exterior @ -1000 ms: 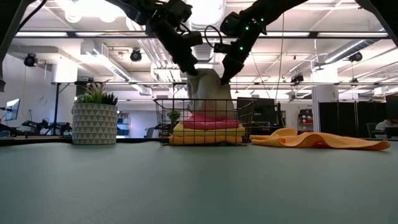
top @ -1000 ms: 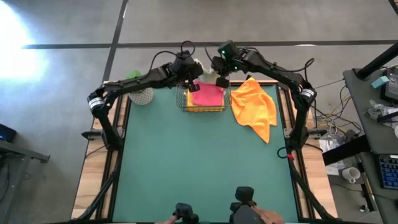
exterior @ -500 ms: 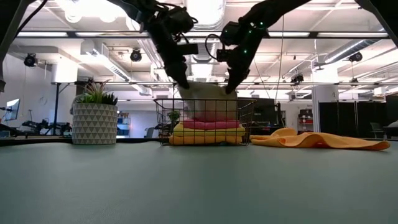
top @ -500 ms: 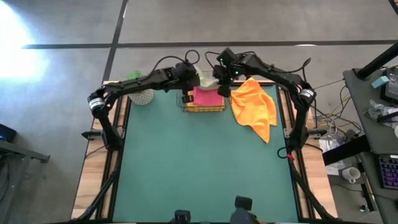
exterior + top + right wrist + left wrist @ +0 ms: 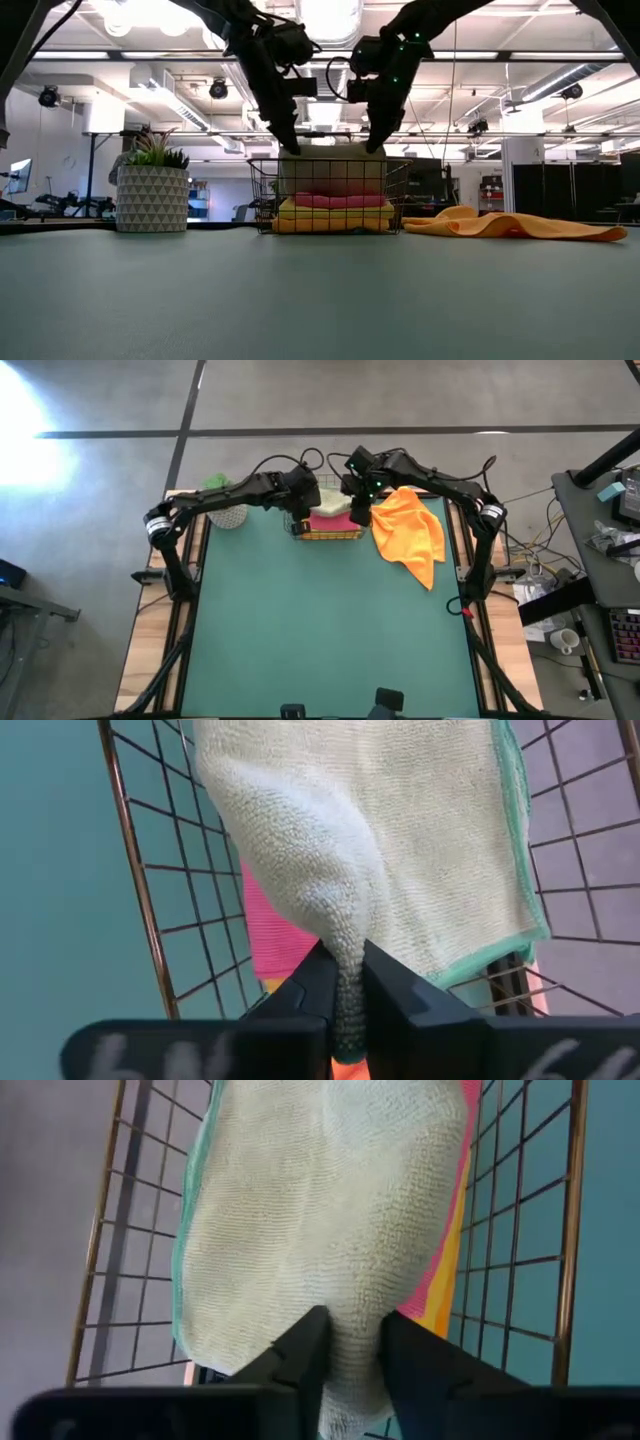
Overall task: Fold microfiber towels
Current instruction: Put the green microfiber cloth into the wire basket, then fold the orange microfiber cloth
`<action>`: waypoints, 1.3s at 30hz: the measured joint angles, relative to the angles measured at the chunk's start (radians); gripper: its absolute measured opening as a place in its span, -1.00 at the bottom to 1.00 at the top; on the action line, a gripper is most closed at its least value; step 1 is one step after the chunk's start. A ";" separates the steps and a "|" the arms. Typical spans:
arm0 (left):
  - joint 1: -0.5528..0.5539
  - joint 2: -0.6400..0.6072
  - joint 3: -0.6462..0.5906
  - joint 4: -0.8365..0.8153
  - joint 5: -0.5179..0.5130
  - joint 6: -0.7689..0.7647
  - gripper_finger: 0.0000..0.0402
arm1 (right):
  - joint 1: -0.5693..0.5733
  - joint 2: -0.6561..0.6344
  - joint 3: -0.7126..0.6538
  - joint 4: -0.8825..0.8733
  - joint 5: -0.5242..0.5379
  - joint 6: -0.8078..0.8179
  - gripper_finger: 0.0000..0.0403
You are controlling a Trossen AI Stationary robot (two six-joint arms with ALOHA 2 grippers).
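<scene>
A pale sage towel [image 5: 333, 503] hangs between my two grippers over the wire basket [image 5: 325, 534] at the table's far middle. Its lower part reaches into the basket [image 5: 335, 172], above the folded pink [image 5: 335, 200], yellow [image 5: 335, 211] and orange [image 5: 335, 225] towels stacked there. My left gripper [image 5: 302, 500] is starting to open at the towel's left side and my right gripper [image 5: 357, 506] is shut on its right side. A teal edge [image 5: 520, 840] shows along the sage towel. A second orange towel [image 5: 410, 530] lies loosely spread on the table, right of the basket. My left gripper still has a bunched fold at the sage towel's left upper corner [image 5: 350, 1342] between its two fingers [image 5: 300, 1360], from above, pointing down. The towel hangs below into the basket. My right gripper pinches a bunched fold at the towel's right upper corner [image 5: 345, 975] between its two fingers [image 5: 400, 995], from above, pointing down. The towel's top edge [image 5: 335, 150] spans between both grippers, about level.
A small potted plant [image 5: 228, 512] stands at the far left, left of the basket [image 5: 152, 190]. The table's green surface [image 5: 320, 630] stretches from the basket to the near edge.
Both grippers have gone down toward the basket and moved apart, the right still shut on the sage towel, the left starting to open. The towel, bunched and hanging above the basket before, is now spread wider with its lower part inside the basket.
</scene>
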 joint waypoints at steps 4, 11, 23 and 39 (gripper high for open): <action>-0.007 0.002 0.000 -0.007 0.001 -0.002 -0.38 | 0.000 0.000 -0.001 0.001 0.002 -0.005 -0.72; -0.010 0.001 0.012 -0.023 0.001 -0.077 -0.08 | 0.000 -0.002 0.006 -0.006 0.002 0.001 -0.32; -0.011 -0.126 0.037 -0.102 -0.022 -0.101 -0.06 | -0.020 -0.122 0.024 -0.179 0.002 0.029 -0.16; -0.032 -0.310 -0.243 -0.070 -0.028 -0.263 -0.06 | -0.011 -0.456 -0.411 -0.131 -0.014 0.348 -0.34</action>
